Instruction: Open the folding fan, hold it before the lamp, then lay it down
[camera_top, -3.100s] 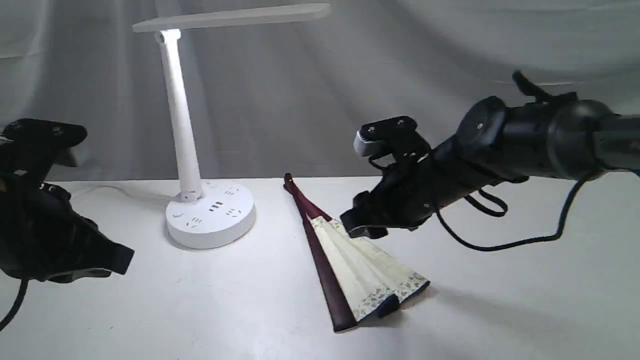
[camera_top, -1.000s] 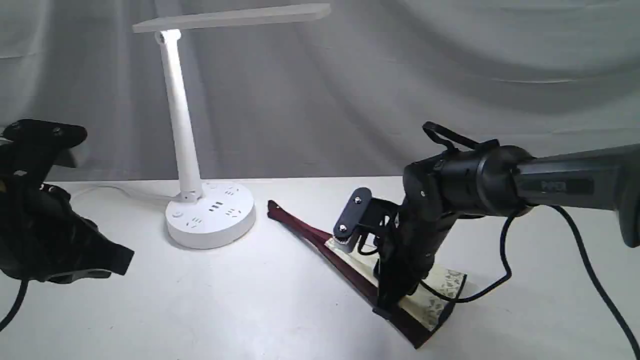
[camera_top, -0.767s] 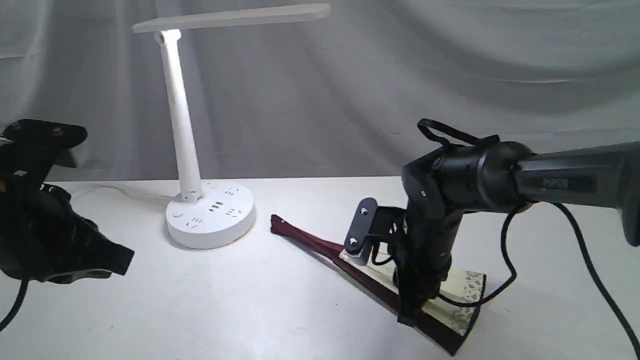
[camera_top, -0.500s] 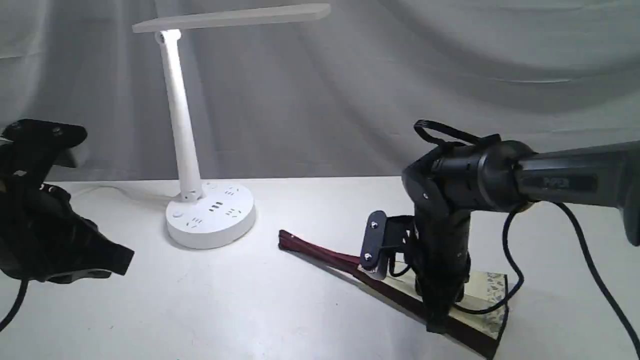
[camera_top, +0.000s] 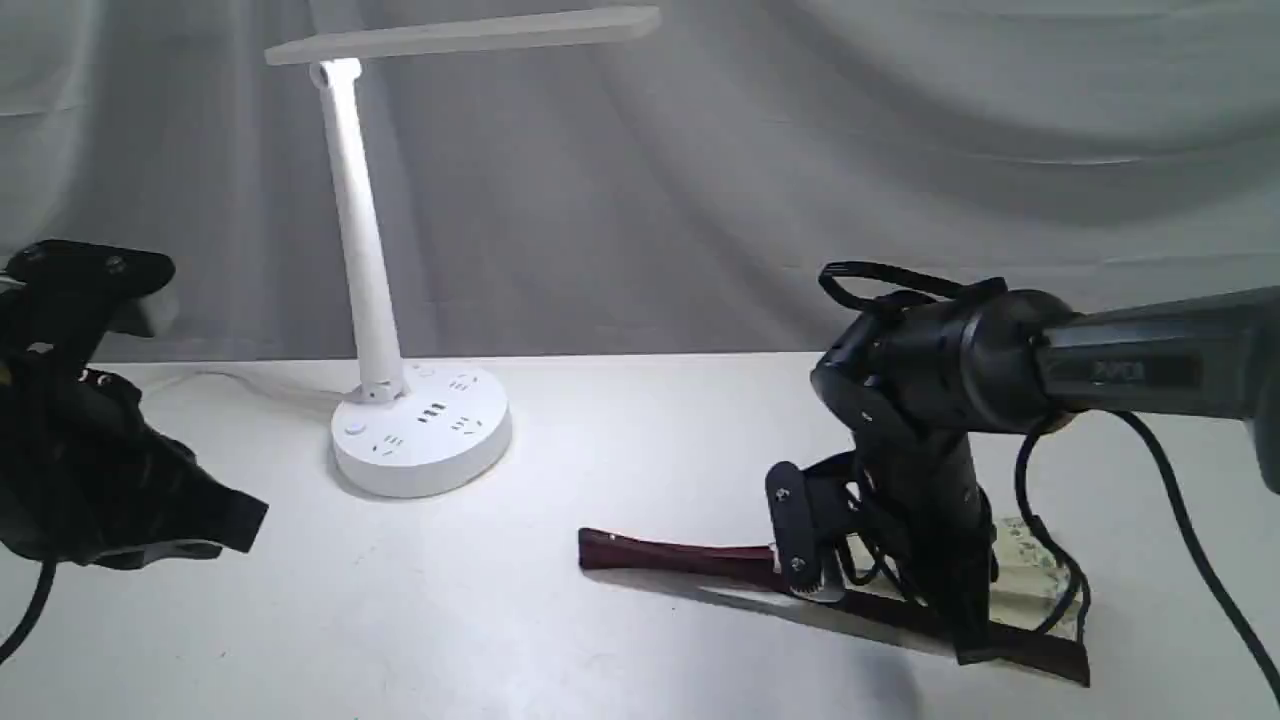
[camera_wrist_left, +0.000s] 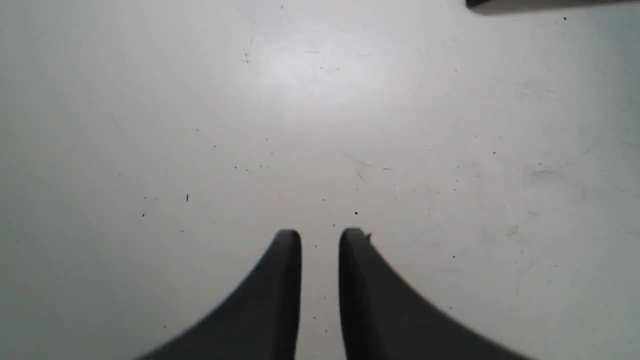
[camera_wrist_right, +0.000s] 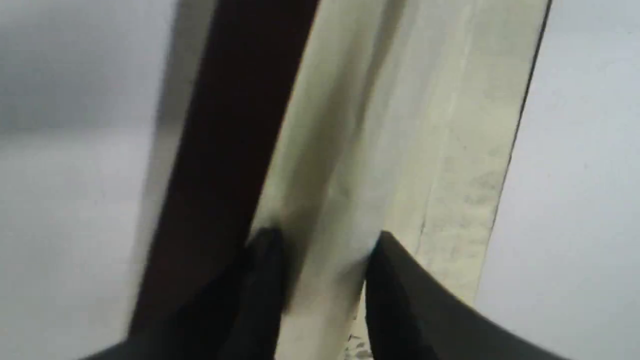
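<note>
The folding fan (camera_top: 680, 555) lies on the white table at the front right, only partly spread, its maroon guard running almost straight across. My right gripper (camera_top: 972, 648) points steeply down onto the wide end and hides most of the cream paper. In the right wrist view the fingers of this gripper (camera_wrist_right: 322, 250) sit close on a few cream pleats of the fan (camera_wrist_right: 400, 125), beside the dark guard. The white lamp (camera_top: 420, 432) stands at the back left, its bar head overhead. My left gripper (camera_top: 235, 522) hovers at the far left, slightly open and empty (camera_wrist_left: 320, 235).
A grey cloth backdrop (camera_top: 900, 150) hangs behind the white table (camera_top: 450, 620). The lamp's thin white cord (camera_top: 230, 380) trails left from its base. A black cable (camera_top: 1160, 450) loops off my right arm above the table.
My right gripper has moved right and toward the table's front, dragging the fan with it. The fan has swung from a diagonal to nearly crosswise. The left arm has stayed still.
</note>
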